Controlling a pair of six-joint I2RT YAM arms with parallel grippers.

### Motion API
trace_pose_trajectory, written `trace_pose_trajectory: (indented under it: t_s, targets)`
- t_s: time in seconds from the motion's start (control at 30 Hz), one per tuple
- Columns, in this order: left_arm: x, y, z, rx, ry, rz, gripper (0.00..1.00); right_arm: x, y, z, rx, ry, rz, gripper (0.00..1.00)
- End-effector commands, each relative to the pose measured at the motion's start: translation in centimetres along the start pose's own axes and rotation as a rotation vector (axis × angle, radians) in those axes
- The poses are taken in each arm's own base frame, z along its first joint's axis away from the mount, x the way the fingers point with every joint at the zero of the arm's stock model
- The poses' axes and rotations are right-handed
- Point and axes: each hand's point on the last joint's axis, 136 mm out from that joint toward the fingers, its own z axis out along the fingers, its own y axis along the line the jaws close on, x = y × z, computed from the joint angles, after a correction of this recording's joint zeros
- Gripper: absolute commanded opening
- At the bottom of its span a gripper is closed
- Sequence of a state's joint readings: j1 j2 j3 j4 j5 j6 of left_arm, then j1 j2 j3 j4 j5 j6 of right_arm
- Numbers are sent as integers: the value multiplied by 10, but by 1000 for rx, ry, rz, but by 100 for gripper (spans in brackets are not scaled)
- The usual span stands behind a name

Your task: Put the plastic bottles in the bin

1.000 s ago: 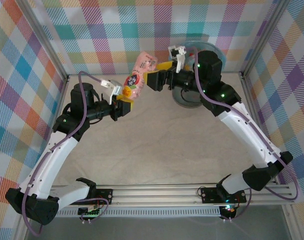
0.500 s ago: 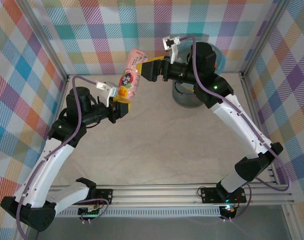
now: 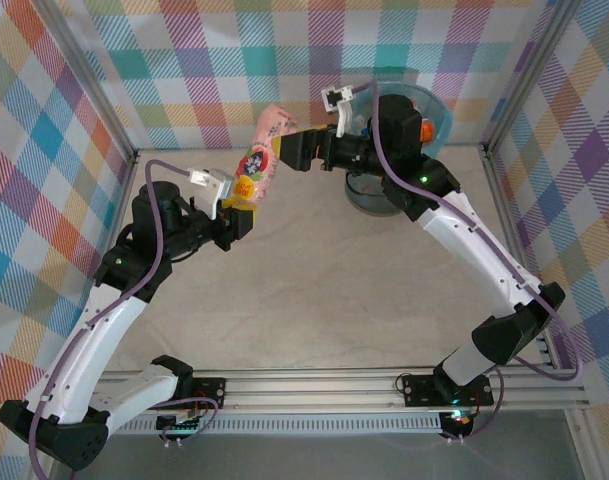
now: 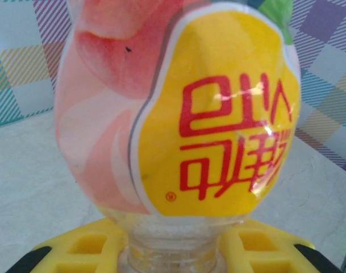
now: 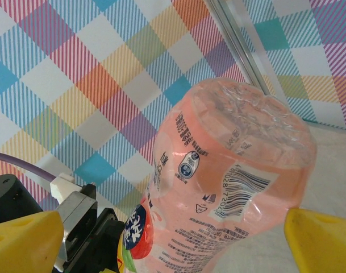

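**tabletop_tom:** So who's got what here? Going left to right from the top camera.

**yam_fan:** The left gripper (image 3: 242,205) is pinched shut on the neck of the clear plastic bottle with the pink-and-yellow label (image 3: 259,158). The left wrist cam shows it best: the yellow fingers (image 4: 84,247) hug the neck on both sides and the bottle (image 4: 178,114) stands straight up out of them. It's up in the air, not on the table.

**tabletop_tom:** Which way does it run?

**yam_fan:** From above, the neck is at the 7 o'clock end and the base at the 1 o'clock end. The right gripper (image 3: 281,148) comes in at the base end from 3 o'clock. On its own cam the fingers (image 5: 25,239) are spread wide either side of the bottle (image 5: 235,170), not squeezing. The left one has a visible gap, the right one is just beside the plastic.

**tabletop_tom:** And the target?

**yam_fan:** The round grey-blue bin with the light blue bag liner (image 3: 440,108) sits off at 3 o'clock from the bottle, behind the right arm. So the right arm is way closer. My guess is a handover: right closes on the base, left lets go of the neck.
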State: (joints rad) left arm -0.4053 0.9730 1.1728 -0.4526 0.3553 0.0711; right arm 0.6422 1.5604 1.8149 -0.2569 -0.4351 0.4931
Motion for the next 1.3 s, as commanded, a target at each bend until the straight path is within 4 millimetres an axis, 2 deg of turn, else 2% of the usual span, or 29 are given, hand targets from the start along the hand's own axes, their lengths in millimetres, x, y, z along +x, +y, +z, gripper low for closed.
trace_pose_trajectory:
  t_s: [0.0, 0.27, 0.4, 0.6, 0.8, 0.9, 0.97, 1.13, 1.27]
  targets:
    - [-24, -15, -11, 40, -98, 74, 0, -2, 1, -3, 7, -16, -16, 100]
    - [-28, -7, -10, -6, -132, 69, 0, -10, 0, -11, 48, -50, -53, 100]
    - [-26, -13, -9, 35, -128, 88, 0, -14, 5, -10, 21, -63, -52, 100]
    - [-23, -30, -10, 134, -98, 87, 0, -13, 27, 5, -134, -34, -35, 100]
    - [-12, -39, -10, 192, -51, 69, 0, -9, 43, 20, -238, -12, -41, 100]
    - [-3, -42, -10, 211, -15, 69, 0, -10, 50, 20, -283, -6, -52, 99]
    - [0, -41, -12, 203, -5, 68, 0, -9, 49, 20, -283, -9, -57, 95]
    - [0, -35, -16, 154, -13, 73, 0, -8, 52, 11, -266, -16, -99, 74]
    - [-8, -33, -22, 129, -43, 85, 7, -12, 53, 1, -219, -42, -145, 64]
